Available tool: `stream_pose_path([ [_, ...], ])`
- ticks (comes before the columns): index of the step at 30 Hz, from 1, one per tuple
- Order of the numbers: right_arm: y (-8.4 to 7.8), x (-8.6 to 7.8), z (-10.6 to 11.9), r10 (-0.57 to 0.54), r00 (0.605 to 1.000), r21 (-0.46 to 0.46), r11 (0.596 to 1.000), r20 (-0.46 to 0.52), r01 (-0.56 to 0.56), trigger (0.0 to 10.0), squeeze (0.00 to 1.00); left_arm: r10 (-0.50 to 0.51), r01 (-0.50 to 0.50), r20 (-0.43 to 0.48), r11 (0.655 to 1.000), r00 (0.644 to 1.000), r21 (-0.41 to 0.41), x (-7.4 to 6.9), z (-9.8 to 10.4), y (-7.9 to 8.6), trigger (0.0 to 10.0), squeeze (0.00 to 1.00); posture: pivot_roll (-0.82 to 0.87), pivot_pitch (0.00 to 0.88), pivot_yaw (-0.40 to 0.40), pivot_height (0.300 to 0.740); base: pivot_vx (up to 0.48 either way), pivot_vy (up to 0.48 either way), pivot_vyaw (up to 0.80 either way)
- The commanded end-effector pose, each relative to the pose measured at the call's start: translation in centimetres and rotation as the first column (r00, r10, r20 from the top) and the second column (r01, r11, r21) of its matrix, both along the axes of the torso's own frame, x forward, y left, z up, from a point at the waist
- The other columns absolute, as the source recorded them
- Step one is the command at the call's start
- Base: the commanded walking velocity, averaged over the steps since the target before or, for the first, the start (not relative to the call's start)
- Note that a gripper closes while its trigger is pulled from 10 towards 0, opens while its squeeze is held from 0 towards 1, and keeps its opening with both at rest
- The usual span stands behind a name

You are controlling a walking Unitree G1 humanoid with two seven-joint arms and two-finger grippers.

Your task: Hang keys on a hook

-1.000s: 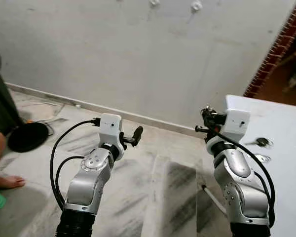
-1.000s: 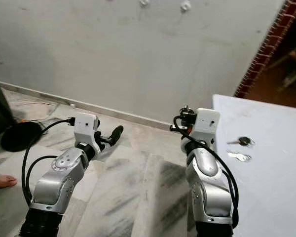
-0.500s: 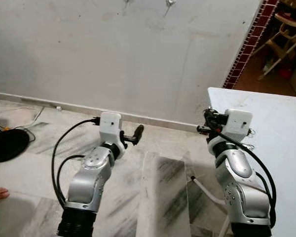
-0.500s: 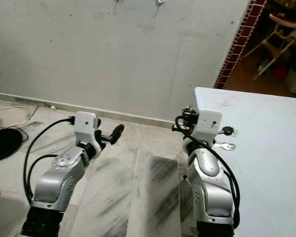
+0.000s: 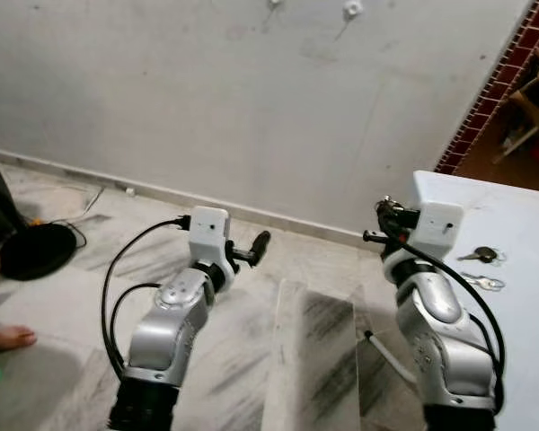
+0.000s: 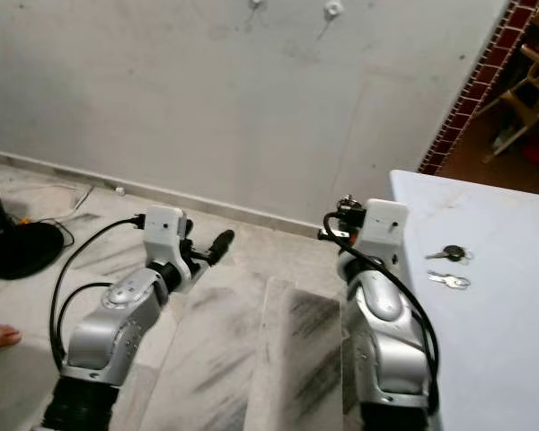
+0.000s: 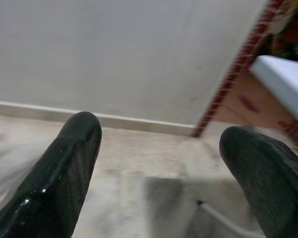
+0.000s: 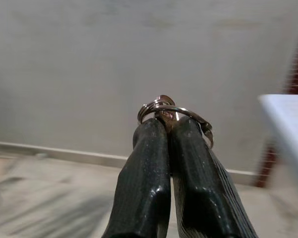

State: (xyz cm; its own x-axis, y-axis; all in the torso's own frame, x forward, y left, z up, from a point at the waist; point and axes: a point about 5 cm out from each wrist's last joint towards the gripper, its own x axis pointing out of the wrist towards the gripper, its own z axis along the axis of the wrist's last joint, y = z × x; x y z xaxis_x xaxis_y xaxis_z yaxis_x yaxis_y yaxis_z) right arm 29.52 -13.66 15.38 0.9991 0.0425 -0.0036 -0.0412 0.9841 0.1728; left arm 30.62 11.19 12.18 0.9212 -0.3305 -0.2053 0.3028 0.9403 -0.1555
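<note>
Both silver arms reach forward; the left claw (image 7: 159,183) stands spread wide, the right claw (image 8: 168,130) pinched tight on a key ring (image 8: 165,110)

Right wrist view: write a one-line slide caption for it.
Right pincer shut on a key ring, held up before a plain grey wall.

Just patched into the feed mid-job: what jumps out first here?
The right claw is pinched shut on a key ring, held out toward the grey wall. High on that wall sit two hooks, above both arms. Two more keys lie on the white table to the robot's right, and the left claw hangs open over the floor.
</note>
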Motion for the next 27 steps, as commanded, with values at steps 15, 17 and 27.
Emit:
stream_pose_path([
  [15,-1.4,0.1,0.2,-0.045,0.999,-0.023,0.999,0.012,0.046,10.0,0.0,-0.044,0.046,0.055,0.999,0.998,-0.024,0.5,1.3,-1.2,10.0,0.0,0.09,0.0,-0.089,0.74,0.0,0.224,0.0],
  [17,-1.4,0.1,0.2,-0.046,0.999,-0.022,0.999,0.014,0.046,10.0,0.0,-0.041,0.043,0.057,0.998,0.998,-0.039,0.5,1.4,-1.1,10.0,0.0,0.09,0.0,-0.089,0.74,0.0,0.0,0.0],
  [27,-1.0,0.2,0.2,-0.032,0.999,-0.023,0.999,0.02,0.033,10.0,0.0,-0.048,0.053,0.084,0.997,0.995,-0.062,0.6,1.8,-1.0,10.0,0.0,0.11,0.0,-0.092,0.74,0.124,0.0,0.0],
])
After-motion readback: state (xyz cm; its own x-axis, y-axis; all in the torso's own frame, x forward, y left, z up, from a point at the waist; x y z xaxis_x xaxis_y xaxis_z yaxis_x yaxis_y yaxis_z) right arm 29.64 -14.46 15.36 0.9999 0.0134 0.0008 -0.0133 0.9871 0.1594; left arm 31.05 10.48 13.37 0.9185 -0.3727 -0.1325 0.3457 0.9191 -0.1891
